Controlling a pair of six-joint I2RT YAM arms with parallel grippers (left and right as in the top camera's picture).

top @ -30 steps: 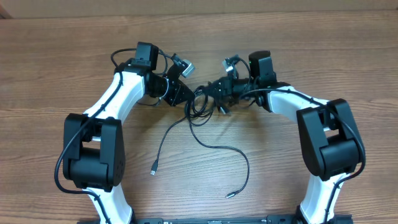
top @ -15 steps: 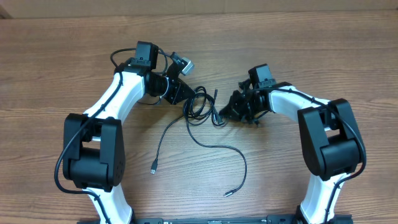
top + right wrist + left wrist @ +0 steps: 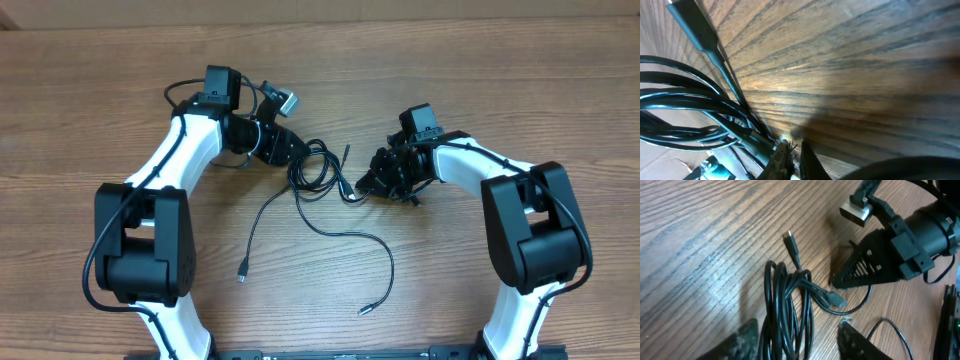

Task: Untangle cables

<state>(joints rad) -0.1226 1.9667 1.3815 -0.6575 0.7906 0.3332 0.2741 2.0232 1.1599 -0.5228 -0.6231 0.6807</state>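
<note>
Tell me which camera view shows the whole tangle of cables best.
The overhead view: the cables lie whole there, bunched loops plus two loose ends with plugs. The left wrist view shows the loops closer but cut off below. The right wrist view shows only some strands.

Cables: uniformly black with a glossy sheen, ending in small silver-tipped plugs. Table: mid-brown wood-grain pattern, streaked with darker lines throughout. Left arm and right arm: white shells with black joints and black wiring; left end effector and right end effector are black.
</note>
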